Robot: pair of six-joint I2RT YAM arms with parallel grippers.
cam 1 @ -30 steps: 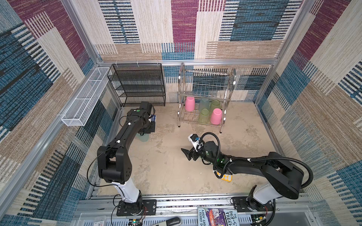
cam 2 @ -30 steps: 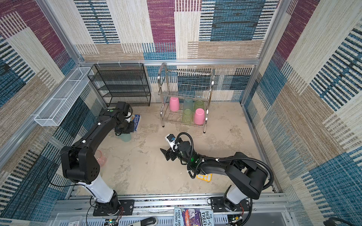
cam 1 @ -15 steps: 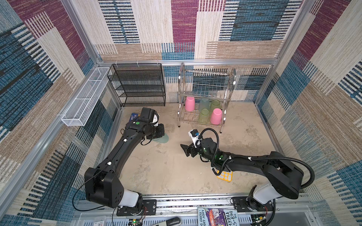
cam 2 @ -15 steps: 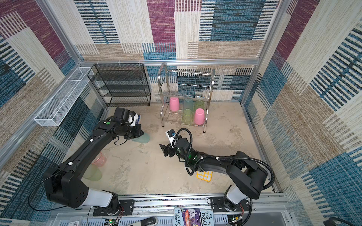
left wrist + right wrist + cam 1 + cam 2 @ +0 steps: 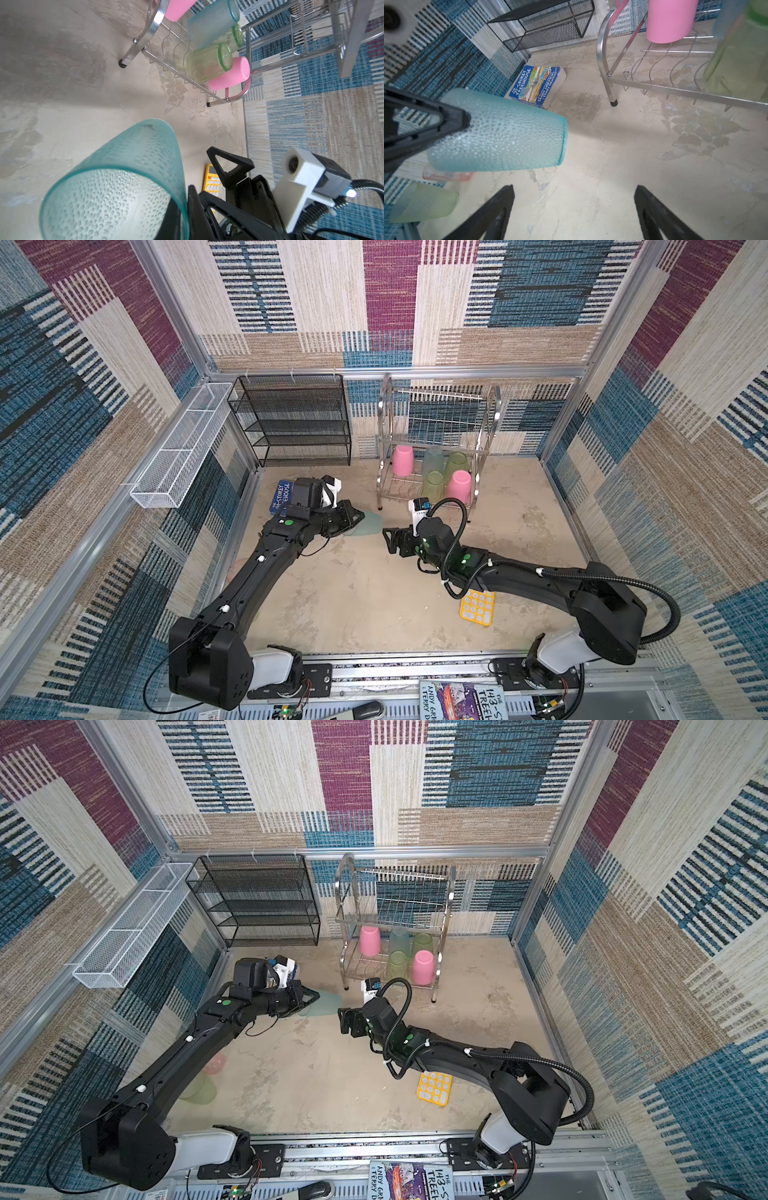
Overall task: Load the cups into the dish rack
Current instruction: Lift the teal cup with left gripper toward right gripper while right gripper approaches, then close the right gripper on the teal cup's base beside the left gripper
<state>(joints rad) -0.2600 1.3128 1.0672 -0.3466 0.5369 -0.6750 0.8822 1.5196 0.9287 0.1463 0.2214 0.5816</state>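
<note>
So, bench (image 5: 365, 597): sandy-looking top, everything sits on it or hangs over it.
dish rack (image 5: 432, 442): upright at the back, long side running left to right in both top views, well behind both tools.
left arm: reaches from the near left corner up toward the middle, wrist turned so the tool points right.
right arm: stretched low over the bench from the near right corner, forearm close to level, tool pointing left at the other one.
rack load: five on the lower tier, all bottoms up. Back pink cup (image 5: 403, 461), rack teal cup (image 5: 433, 459) and back green cup (image 5: 457, 462) behind, front green cup (image 5: 433, 486) and front pink cup (image 5: 459, 487) ahead of them.
held teal cup (image 5: 368, 523): on its side, looks clear of the bench, long axis about level and running left to right. Mouth at the left tool, base aimed at the right tool.
loose ones: loose green cup (image 5: 199, 1088) on its side and a salmon cup (image 5: 214, 1064) by the left edge, partly under the left arm.
left tool (image 5: 356, 515): pinched tight on the held teal cup's wall right at the mouth.
right tool (image 5: 387, 541): fingers spread wide, nothing in them. The cup's base is just beside the fingertips, not between them.
</note>
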